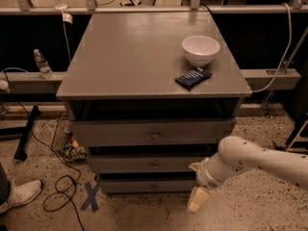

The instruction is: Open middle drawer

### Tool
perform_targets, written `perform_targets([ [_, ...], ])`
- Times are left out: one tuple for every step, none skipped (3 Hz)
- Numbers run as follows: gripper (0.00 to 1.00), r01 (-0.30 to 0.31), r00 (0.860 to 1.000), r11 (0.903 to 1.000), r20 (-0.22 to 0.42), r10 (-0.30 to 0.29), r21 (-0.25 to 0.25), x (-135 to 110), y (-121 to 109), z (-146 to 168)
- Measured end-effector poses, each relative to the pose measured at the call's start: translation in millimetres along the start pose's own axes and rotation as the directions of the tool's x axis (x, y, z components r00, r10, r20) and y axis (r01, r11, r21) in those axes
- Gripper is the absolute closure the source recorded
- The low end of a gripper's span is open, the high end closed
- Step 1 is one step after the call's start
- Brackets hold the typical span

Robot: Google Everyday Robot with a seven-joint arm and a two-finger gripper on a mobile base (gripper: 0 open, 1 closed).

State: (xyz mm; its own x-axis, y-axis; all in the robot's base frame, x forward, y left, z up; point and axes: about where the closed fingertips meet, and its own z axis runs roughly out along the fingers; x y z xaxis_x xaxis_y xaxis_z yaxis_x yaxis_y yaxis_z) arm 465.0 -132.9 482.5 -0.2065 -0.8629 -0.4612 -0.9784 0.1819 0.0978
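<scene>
The grey cabinet has three drawer fronts, one above the other. The middle drawer [144, 164] has a plain flat front with a small round metal knob [154, 166] at its centre, and it sits closed between the taller top drawer [144, 132] and the lowest drawer [139, 186]. My gripper [198, 196] is at the end of the white arm [250, 161]. It hangs low near the floor by the cabinet's front right corner, to the right of and below the middle knob, and it touches nothing.
On the cabinet top [134, 52] stand a white bowl [200, 49] and a dark blue packet [193, 77]. A water bottle [42, 63] stands on the ledge at the left. Cables [57, 196], a blue floor cross [90, 195] and a person's shoe [18, 195] lie at the lower left.
</scene>
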Motion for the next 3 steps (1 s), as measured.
perform_targets([
  [0.00, 0.012, 1.000, 0.9998, -0.003, -0.012, 0.017, 1.2, 0.3, 0.0],
  [0.00, 0.053, 0.997, 0.9910, -0.061, -0.046, 0.123, 9.3, -15.7, 0.2],
  [0.00, 0.124, 0.989, 0.9551, -0.107, -0.098, 0.269, 13.5, -53.5, -3.5],
])
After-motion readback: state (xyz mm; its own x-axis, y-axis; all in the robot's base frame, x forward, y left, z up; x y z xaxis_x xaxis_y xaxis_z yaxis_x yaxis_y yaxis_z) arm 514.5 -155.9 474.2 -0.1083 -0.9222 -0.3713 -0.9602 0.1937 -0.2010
